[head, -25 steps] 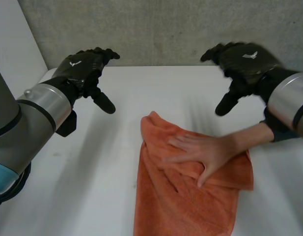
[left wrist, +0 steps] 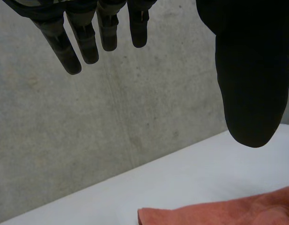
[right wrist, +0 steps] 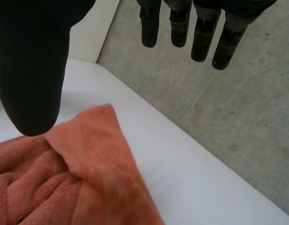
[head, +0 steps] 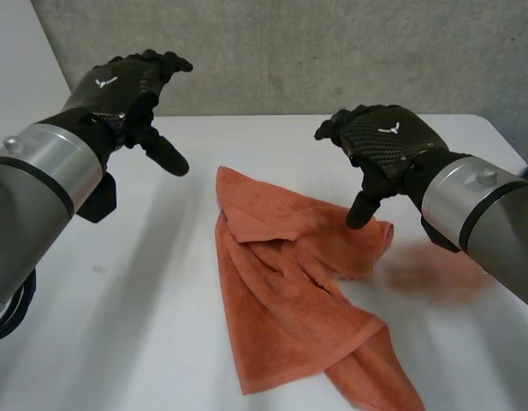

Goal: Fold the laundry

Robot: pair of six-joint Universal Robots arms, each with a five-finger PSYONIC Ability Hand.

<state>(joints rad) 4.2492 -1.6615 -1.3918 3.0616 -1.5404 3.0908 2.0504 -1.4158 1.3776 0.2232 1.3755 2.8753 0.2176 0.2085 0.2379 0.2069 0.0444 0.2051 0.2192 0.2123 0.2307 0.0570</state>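
A white table (head: 109, 334) carries a single orange towel (head: 285, 295), lying directly on its top around the middle. The towel is crumpled and partly doubled over itself: its far corner is folded back into a loose flap, creases run through its centre, and its near end trails toward the table's front edge

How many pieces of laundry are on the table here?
1. An orange towel lies crumpled in the middle of the table, its far part below the right hand. A blurred shape beside it is a person's moving hand, not laundry.
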